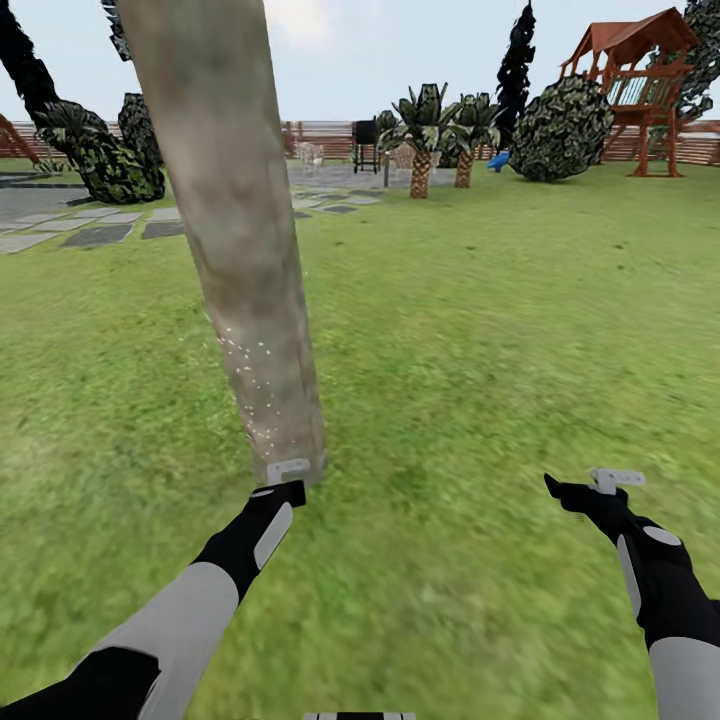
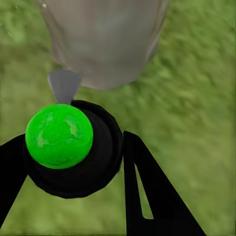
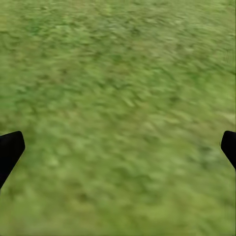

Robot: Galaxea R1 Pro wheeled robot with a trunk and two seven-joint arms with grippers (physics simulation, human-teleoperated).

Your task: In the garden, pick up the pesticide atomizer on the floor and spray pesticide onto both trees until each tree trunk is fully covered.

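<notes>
Green-domed black atomizer (image 2: 71,147), grey nozzle.

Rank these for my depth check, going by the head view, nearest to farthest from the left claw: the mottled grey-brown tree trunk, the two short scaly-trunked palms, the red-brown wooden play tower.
1. Mottled grey-brown tree trunk: directly ahead of the left claw.
2. Two short scaly-trunked palms: far ahead, mid-lawn, rightward.
3. Red-brown wooden play tower: farthest, far right by the fence.
</notes>
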